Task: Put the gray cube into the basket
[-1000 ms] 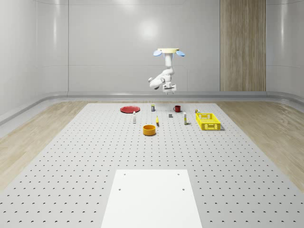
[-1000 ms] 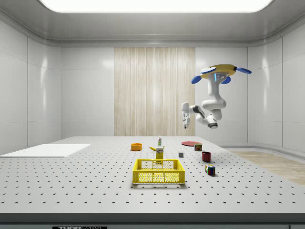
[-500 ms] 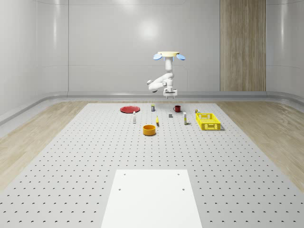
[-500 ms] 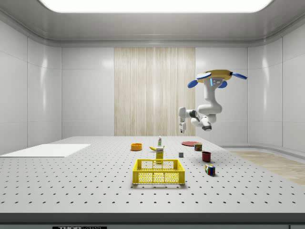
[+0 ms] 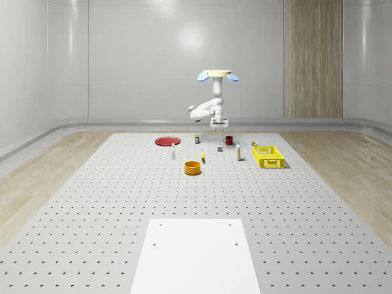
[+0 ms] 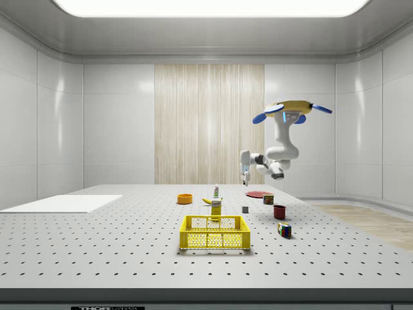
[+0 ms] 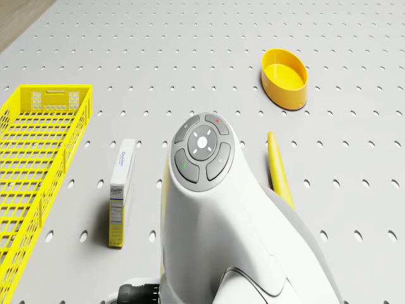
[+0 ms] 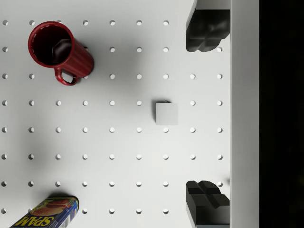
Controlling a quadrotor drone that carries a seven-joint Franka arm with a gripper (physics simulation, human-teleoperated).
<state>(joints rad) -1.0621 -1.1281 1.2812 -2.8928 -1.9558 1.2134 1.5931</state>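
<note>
A wide grey pegboard bench (image 5: 110, 202) fills the room floor. The yellow-topped quadrotor drone (image 6: 292, 108) hovers well above its far end, its white arm (image 6: 279, 155) folded down so the jaws (image 5: 218, 127) hang above a cluster of small items. In the wrist view the two black fingertips (image 8: 205, 31) stand wide apart with nothing between them: the jaws are open and empty.

To the whole-scene view's right of that cluster lies the yellow wire-mesh basket (image 5: 268, 157), empty as far as can be told. A round yellow bowl (image 7: 285, 78) sits apart on the other side. Nearer are a dark red ribbed mug (image 8: 59, 50), a blue-and-yellow Spam tin (image 8: 47, 213) and a slim white carton (image 7: 121, 190).

The small gray cube (image 8: 166, 113) lies flat on the bench below the wrist, off the line between the fingertips, toward the mug.

A good pick probably means shifting over until the cube sits centred, then descending straight. Bare bench surrounds it, with the mug and tin well apart.
</note>
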